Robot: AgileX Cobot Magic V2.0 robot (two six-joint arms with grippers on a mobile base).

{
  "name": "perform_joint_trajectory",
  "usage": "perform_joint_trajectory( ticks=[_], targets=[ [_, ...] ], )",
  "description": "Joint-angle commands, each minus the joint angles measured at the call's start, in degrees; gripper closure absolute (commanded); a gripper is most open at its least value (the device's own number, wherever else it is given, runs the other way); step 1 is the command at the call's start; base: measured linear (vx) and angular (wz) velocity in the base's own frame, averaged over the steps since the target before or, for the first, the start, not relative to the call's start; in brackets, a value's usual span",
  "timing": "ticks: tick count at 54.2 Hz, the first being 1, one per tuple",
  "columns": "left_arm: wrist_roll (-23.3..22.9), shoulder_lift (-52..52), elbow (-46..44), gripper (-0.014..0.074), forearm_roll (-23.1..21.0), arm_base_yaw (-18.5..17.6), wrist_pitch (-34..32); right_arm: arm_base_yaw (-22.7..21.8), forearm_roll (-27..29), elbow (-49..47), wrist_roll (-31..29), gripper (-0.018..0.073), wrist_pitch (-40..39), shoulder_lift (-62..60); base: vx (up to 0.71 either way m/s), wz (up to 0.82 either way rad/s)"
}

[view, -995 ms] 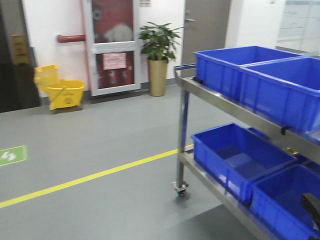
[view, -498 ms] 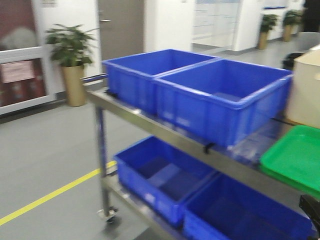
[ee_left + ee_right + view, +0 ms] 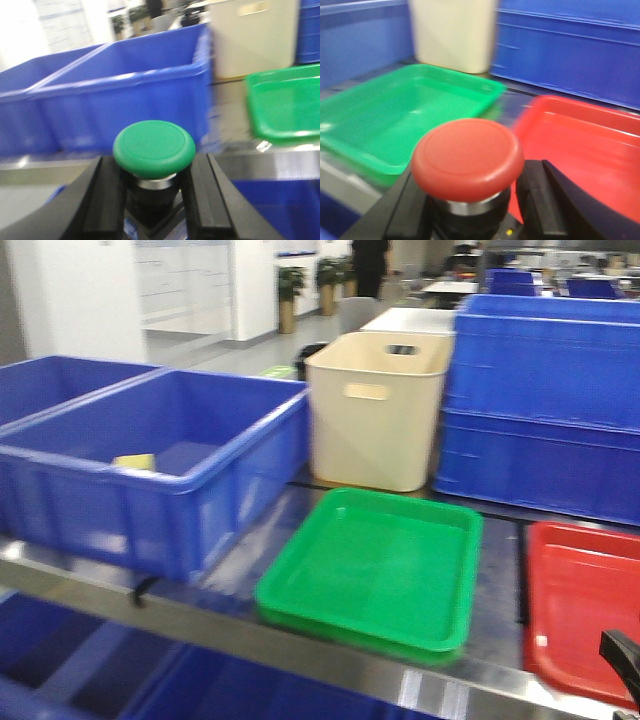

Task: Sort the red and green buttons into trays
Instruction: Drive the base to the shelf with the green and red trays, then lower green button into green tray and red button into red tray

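Observation:
My left gripper (image 3: pixel 152 192) is shut on the green button (image 3: pixel 153 147), whose round green cap stands upright between the black fingers (image 3: pixel 107 200). My right gripper (image 3: pixel 470 210) is shut on the red button (image 3: pixel 467 157), cap up. The green tray (image 3: pixel 375 570) lies on the steel shelf in the front view, with the red tray (image 3: pixel 585 590) to its right. Both trays show beyond the red button in the right wrist view, the green tray (image 3: pixel 395 115) on the left and the red tray (image 3: pixel 585 135) on the right. The green tray also shows at the right of the left wrist view (image 3: pixel 285 102).
Deep blue crates (image 3: pixel 150 460) stand left of the green tray. A cream bin with handle slots (image 3: pixel 375 410) and stacked blue crates (image 3: pixel 545 400) stand behind the trays. More blue crates lie on the lower shelf (image 3: pixel 120 680). A dark arm part (image 3: pixel 622 652) shows at the lower right.
The front view has swung right along the cart: the floor, plant and door have left the view, and the green tray, red tray and cream bin have come into it.

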Motion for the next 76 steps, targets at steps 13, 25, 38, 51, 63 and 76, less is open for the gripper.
perform_joint_trajectory(
  ticks=[13,25,38,51,63,76],
  targets=[
    [-0.62,0.2,-1.9,0.0596,-0.33,-0.24,-4.65,0.06,0.08,-1.75,-0.11,0.0557,-2.57,-0.27,0.15,-0.58],
    [-0.62,0.2,-1.9,0.0596,-0.33,-0.24,-4.65,0.01,0.08,-1.75,-0.11,0.0557,-2.57,-0.27,0.1,-0.41],
    [-0.62,0.2,-1.9,0.0596,-0.33,-0.24,-4.65,-0.13,0.08,-1.75,-0.11,0.0557,-2.57,-0.27,0.06,-0.23],
    [-0.62,0.2,-1.9,0.0596,-0.33,-0.24,-4.65,-0.13,0.08,-1.75,-0.11,0.0557,-2.57,-0.27,0.02,-0.08],
    [-0.62,0.2,-1.9,0.0596,-0.33,-0.24,-4.65,-0.14,0.08,-1.75,-0.11,0.0557,-2.62,-0.27,0.0,0.0],
    [-0.62,0.2,-1.9,0.0596,-0.4,-0.24,-4.82,-0.14,0.08,-1.75,-0.08,0.0557,-4.78,-0.27,0.0,0.0]
  ],
)
